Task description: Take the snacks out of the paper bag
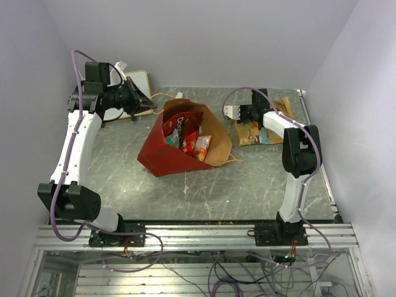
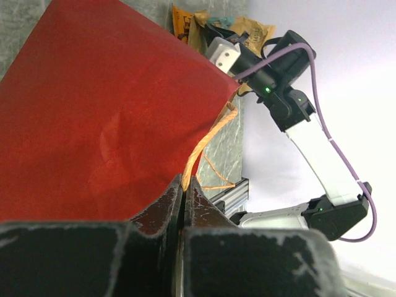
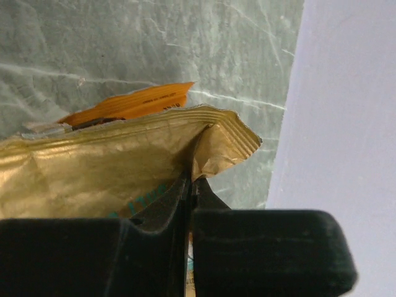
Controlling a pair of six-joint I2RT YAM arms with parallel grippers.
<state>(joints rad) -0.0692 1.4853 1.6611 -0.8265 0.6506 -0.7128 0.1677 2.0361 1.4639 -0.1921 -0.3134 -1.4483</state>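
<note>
Okay, nearest me at mid-table the paper bag (image 1: 166, 154) lies tipped on the table (image 1: 247, 185), mouth opening toward 1 o'clock. The snacks (image 1: 190, 141) show inside it (red and orange ones, count unclear). Out at 10 o'clock the left gripper (image 2: 184, 185) is clenched on the tan cord handle (image 2: 207, 142), which looks to be propping the mouth open. At 2 o'clock the right gripper (image 3: 190, 185) is pinched on the crimped corner of a gold packet (image 3: 105, 167), low over the table and well apart from the bag. An orange packet (image 3: 133, 102) lies just beyond it. My read: this is the drop-off of one packet, with several left in the bag. To do it well I'd let go only once the packet rests flat, then lift straight up so the foil doesn't cling. I'd hold the cord taut with the left, approach the mouth from 1 o'clock and pinch a packet's edge, not the kraft wall.
</note>
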